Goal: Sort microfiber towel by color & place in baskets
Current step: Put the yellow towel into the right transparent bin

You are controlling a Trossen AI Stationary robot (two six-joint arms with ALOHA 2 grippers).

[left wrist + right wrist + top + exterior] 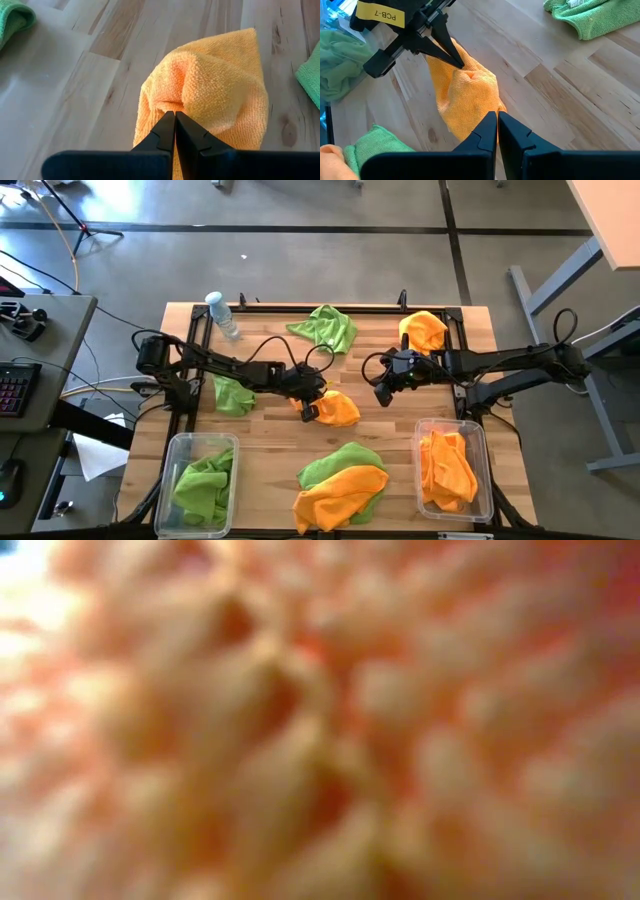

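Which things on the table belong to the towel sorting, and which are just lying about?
Job:
- orange towel, under the left gripper
- orange towel at the far edge
- loose green towels
- green-and-orange pile
- basket with green towels
- basket with orange towels
- right gripper, shut, empty

Lying about:
- water bottle

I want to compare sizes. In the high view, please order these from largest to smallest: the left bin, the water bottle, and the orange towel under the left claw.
1. Left bin
2. Orange towel under the left claw
3. Water bottle
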